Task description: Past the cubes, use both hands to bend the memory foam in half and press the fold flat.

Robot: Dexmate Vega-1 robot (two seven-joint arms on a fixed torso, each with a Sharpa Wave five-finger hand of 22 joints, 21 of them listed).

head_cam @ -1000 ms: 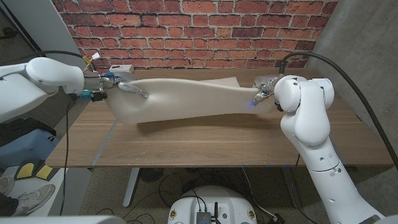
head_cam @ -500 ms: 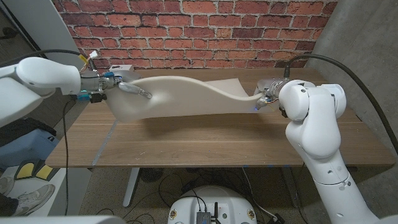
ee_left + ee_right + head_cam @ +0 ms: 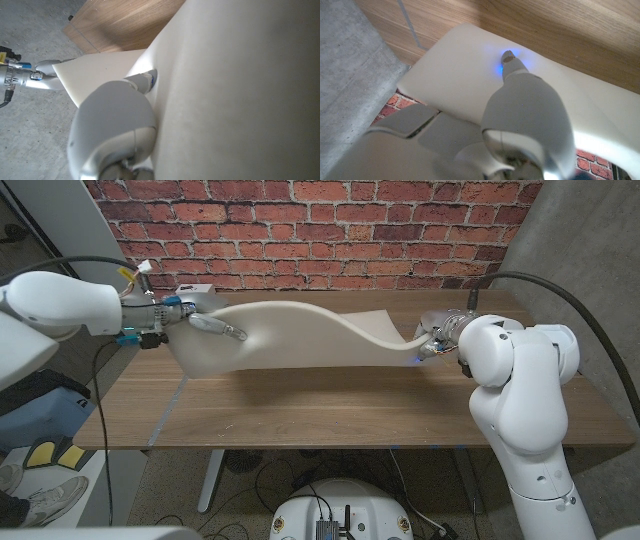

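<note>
The cream memory foam (image 3: 300, 340) hangs above the wooden table (image 3: 330, 410) in a long wave, high at its left end and dipping toward its right end. My left hand (image 3: 197, 322) grips the left end, with fingers pressed over the top face. My right hand (image 3: 438, 340) holds the right end well above the table, a blue light glowing beside it. In the left wrist view my left hand (image 3: 117, 120) lies against the foam (image 3: 240, 90). In the right wrist view my right hand (image 3: 525, 105) presses into the foam (image 3: 460, 65), a blue glow at a fingertip (image 3: 509, 59).
A small white box (image 3: 195, 288) sits at the table's back left by the brick wall (image 3: 320, 230). A grey panel (image 3: 60, 230) stands off the left side. Bare wood stretches along the table's front.
My right arm has swung to the right and its hand has risen slightly, pulling the foam's right end out, so the sheet now curves in a wave. The left hand has also moved and risen slightly.
</note>
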